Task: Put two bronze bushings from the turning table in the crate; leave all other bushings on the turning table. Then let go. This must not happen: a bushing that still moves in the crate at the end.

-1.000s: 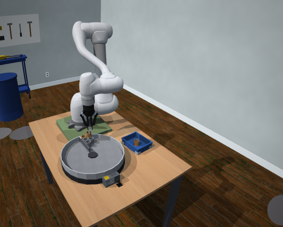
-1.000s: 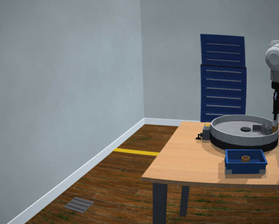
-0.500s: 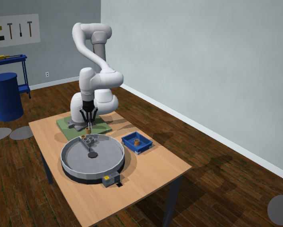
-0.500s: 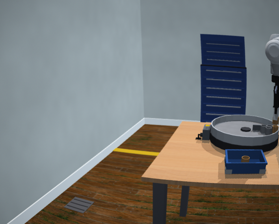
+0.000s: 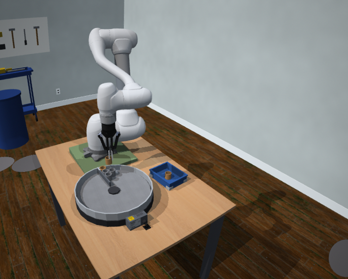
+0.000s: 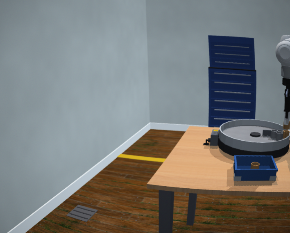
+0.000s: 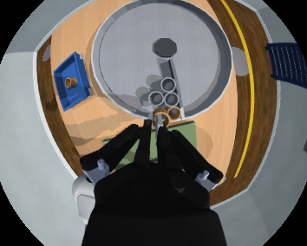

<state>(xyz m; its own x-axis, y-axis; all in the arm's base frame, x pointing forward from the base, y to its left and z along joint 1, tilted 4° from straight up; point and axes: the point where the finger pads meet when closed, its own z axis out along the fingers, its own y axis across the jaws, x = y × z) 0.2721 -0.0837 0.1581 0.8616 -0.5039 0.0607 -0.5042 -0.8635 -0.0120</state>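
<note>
My gripper [image 5: 108,155] [image 6: 286,119] [image 7: 153,118] is shut on a bronze bushing [image 5: 108,160] [image 6: 286,124] [image 7: 160,114]. It holds the bushing upright just above the far edge of the grey turning table [image 5: 114,211] [image 6: 250,145] [image 7: 163,22]. Another bronze bushing [image 5: 102,168] [image 6: 286,134] [image 7: 173,113] stands on the turning table beside three grey bushings [image 5: 108,172] [image 6: 276,134] [image 7: 164,93], next to a raised bar. The blue crate [image 5: 159,179] [image 6: 255,172] [image 7: 81,93] stands on the wooden table right of the turning table, with one bronze bushing [image 5: 168,175] [image 6: 254,165] [image 7: 69,81] in it.
The arm's base stands on a green mat [image 5: 125,157] behind the turning table. A grey control box [image 5: 135,220] [image 6: 214,136] sits against the turning table's rim. A dark hub [image 5: 113,190] marks its middle.
</note>
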